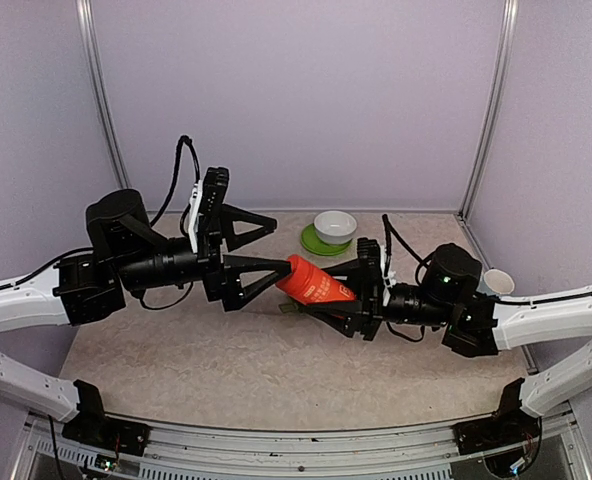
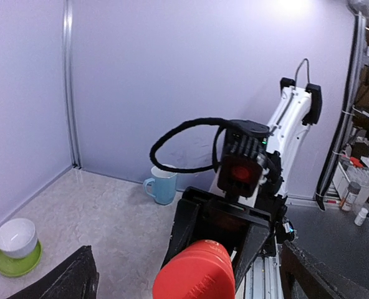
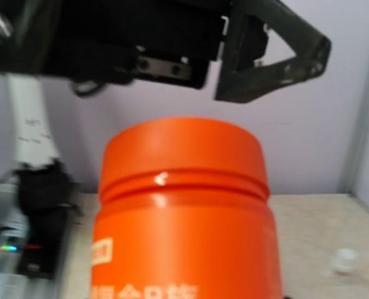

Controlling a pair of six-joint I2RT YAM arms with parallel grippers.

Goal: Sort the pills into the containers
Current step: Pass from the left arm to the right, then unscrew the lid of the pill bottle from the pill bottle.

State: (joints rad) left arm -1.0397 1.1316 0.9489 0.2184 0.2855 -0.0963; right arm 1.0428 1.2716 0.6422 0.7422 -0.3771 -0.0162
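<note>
Fingers (image 1: pixel 261 268) on your left gripper (image 1: pixel 281 243) are spread wide and grip nothing. The capped end of the red bottle (image 1: pixel 312 283) sits just below their tips, not between them, and in your left wrist view there is space on either side of the cap. Your right gripper (image 1: pixel 328 290) is clamped on the bottle's body and holds it on its side above the table (image 1: pixel 226 370), cap pointing toward your left arm.

Your containers (image 1: pixel 290 308) lie on the table near its middle, directly beneath the held bottle. From above you see only a thin sliver of dark green plastic, low and flat, far smaller than the bottle over it. The bottle and the right gripper cover the rest, so you cannot tell how the compartments or lids stand.

Behind the bottle, toward the back wall, a white bowl (image 1: pixel 335 225) sits on a green plate (image 1: pixel 314 243). At the table's right edge, beyond your right arm, a pale blue mug (image 1: pixel 498 281) stands upright. Your right wrist view is filled by the bottle's orange-red cap and ridged neck, with a tiny white bottle (image 3: pixel 343 261) blurred on the table at lower right.
</note>
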